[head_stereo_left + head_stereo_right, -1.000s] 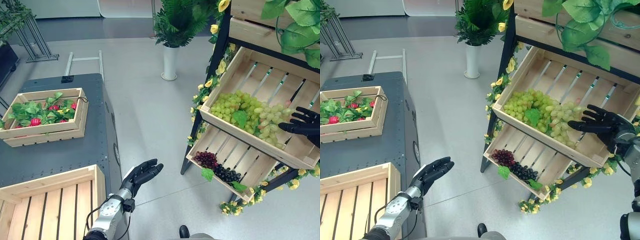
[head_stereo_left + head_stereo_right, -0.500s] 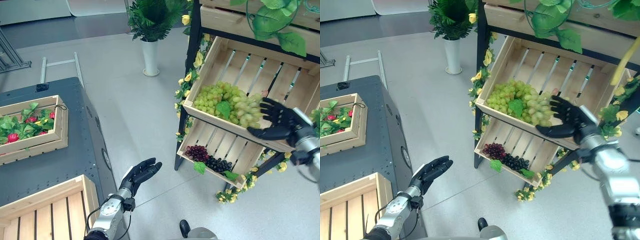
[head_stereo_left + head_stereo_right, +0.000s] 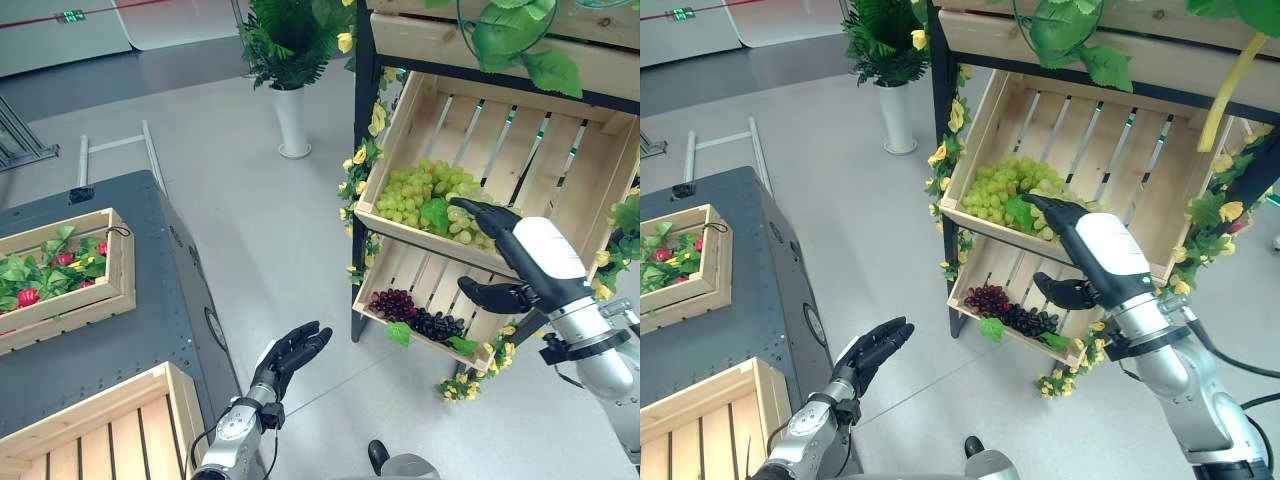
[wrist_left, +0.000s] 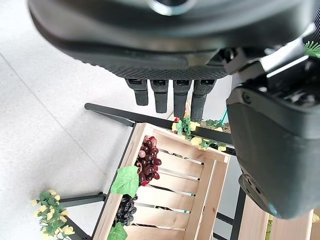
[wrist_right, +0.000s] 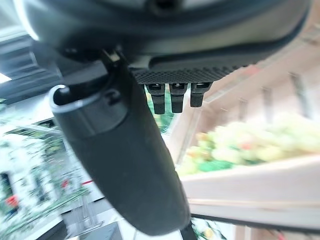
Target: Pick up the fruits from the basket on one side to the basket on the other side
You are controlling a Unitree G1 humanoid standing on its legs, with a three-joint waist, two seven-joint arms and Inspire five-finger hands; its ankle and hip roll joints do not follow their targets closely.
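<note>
A bunch of green grapes [image 3: 425, 198] lies in the upper slatted crate [image 3: 500, 130] of a dark shelf stand on the right. Red and black grapes [image 3: 415, 318] lie in the lower crate [image 3: 480, 325]. My right hand [image 3: 528, 255] reaches over the upper crate's front board, open, with straight fingers [image 3: 480, 210] above the green grapes and the thumb in front of the lower crate. The green grapes [image 5: 240, 147] show past its fingers in the right wrist view. My left hand [image 3: 288, 352] hangs open over the floor beside the grey table [image 3: 150, 320]. An empty wooden crate [image 3: 90, 430] sits at the table's near corner.
A second crate [image 3: 60, 275] with leaves and red fruit stands further back on the table. A potted plant in a white vase [image 3: 292, 120] stands on the floor behind the shelf. Yellow flowers and leaves trim the shelf frame. Open floor lies between table and shelf.
The camera has swung toward the shelf. My right hand has moved from the upper crate's right end to above the green grapes. The left hand has kept its place.
</note>
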